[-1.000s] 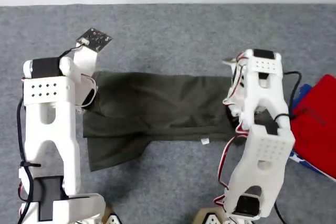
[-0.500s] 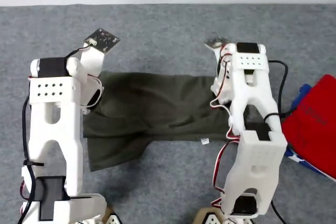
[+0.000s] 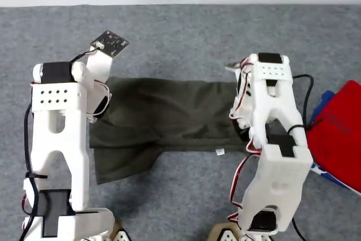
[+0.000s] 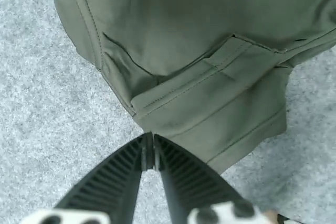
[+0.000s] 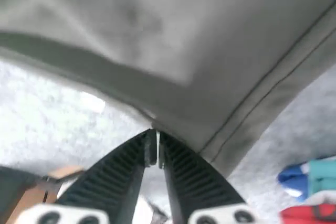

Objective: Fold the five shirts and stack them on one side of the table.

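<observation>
Two closed grippers are over an olive shirt spread across the grey table: the left gripper is shut on nothing above one end, the right gripper is shut on nothing over the other end. A shallow pinch by the right gripper could slip, spoiling the fold.

Bright, diffuse light from above. Soft shadows along olive shirt folds and on grey table; right wrist view washed out.

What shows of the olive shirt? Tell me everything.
The olive shirt is dull green cloth with stitched hems, folded into a long band across the grey table, one flap trailing toward the arms' bases, a white tag at its near edge. The left gripper is shut on nothing and the right gripper is shut on nothing too.
</observation>
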